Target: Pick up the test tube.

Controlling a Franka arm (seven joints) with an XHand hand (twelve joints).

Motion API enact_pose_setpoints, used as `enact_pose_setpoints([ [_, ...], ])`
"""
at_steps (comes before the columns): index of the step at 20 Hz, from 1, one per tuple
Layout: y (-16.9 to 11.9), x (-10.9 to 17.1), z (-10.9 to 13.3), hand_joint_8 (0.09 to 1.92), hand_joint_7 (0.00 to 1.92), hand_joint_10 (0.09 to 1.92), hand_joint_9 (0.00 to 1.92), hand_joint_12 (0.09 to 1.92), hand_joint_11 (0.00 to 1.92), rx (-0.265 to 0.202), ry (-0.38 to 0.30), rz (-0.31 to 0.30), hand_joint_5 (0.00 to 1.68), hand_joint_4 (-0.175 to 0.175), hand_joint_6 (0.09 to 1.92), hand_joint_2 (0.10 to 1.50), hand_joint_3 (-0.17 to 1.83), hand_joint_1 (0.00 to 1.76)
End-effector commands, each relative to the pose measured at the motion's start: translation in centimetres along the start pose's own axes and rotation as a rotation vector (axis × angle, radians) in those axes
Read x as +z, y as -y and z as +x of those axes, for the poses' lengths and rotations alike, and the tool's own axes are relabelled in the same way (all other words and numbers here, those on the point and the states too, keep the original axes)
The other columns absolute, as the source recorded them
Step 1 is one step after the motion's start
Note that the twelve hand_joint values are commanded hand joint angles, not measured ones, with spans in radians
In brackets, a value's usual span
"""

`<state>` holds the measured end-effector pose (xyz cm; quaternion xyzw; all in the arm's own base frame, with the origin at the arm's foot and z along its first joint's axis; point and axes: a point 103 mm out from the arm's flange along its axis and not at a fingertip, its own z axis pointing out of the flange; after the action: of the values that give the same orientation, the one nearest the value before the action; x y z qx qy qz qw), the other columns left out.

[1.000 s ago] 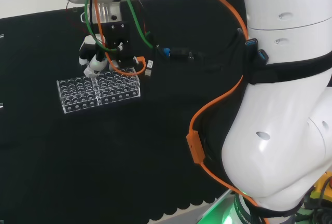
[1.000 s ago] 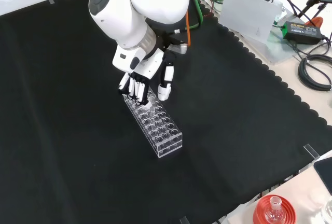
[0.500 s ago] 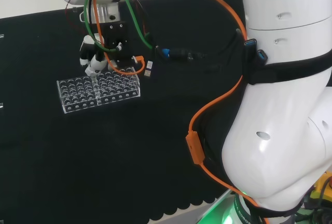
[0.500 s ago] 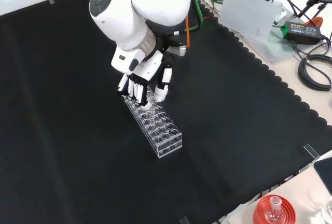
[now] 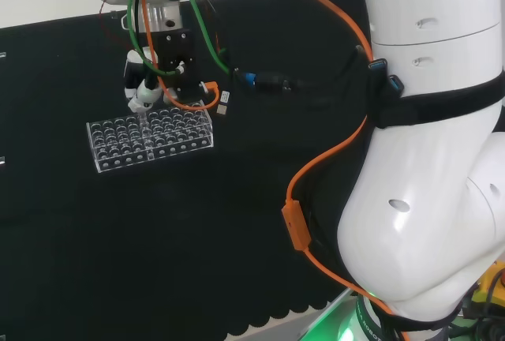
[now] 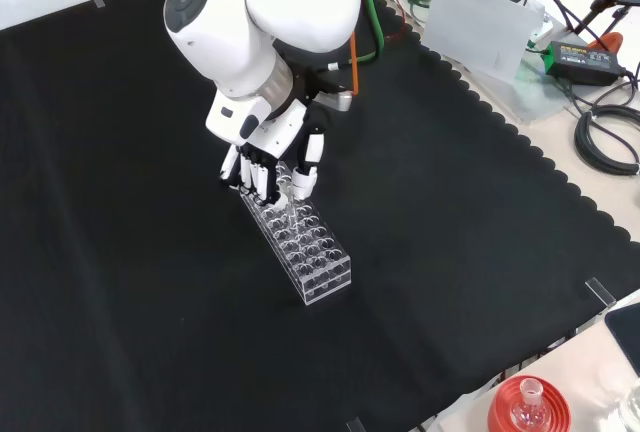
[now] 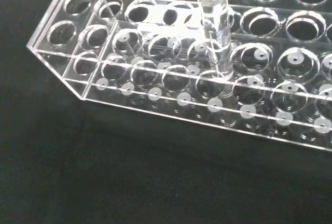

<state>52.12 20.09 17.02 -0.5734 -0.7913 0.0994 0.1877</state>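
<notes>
While the hand [image 6: 272, 157] hangs over the far end of the clear rack [image 6: 297, 242], its curled fingers and thumb pinch the test tube [image 7: 217, 32], which stands upright, its lower end within the rack's holes.

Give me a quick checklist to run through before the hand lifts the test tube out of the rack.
1. Hand at the rack's far end in the front view: ok.
2. Fingers and thumb closed on the test tube: cannot tell; the front view suggests a pinch, but the contact is hidden.
3. Tube upright in its hole: ok; the wrist view shows it standing straight.
4. Tube clear of the rack: not ok; its lower part sits in the hole.
5. Neighbouring holes free of other tubes: ok in the wrist view.
6. Rack flat on the black cloth: ok.
</notes>
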Motion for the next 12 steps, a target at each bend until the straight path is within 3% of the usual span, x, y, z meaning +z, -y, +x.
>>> enact_pose_setpoints([
  [1, -0.29, 0.1, -0.38, 0.64, 1.2, 0.68, 0.89, 1.48, 0.32, -0.002, 0.023, -0.011, 1.05, -0.138, 0.81, 1.08, -0.09, 1.21],
  [5, -0.39, 0.07, -0.02, 0.63, 1.23, 0.62, 1.02, 1.43, 0.41, -0.005, 0.059, -0.024, 1.17, -0.174, 0.66, 1.03, -0.04, 1.29],
  [8, -0.43, -0.16, 0.15, 0.34, 1.46, 0.54, 1.16, 1.37, 0.48, -0.007, 0.08, -0.033, 1.26, -0.175, 0.41, 1.04, -0.15, 1.32],
  [9, -0.46, -0.24, 0.21, 0.32, 1.45, 0.51, 1.2, 1.36, 0.51, -0.007, 0.087, -0.034, 1.3, -0.175, 0.39, 1.04, -0.16, 1.32],
  [12, -0.37, -0.44, 0.36, 0.49, 1.34, 0.53, 1.24, 1.32, 0.55, -0.01, 0.099, -0.047, 1.27, -0.175, 0.49, 1.03, -0.12, 1.38],
])
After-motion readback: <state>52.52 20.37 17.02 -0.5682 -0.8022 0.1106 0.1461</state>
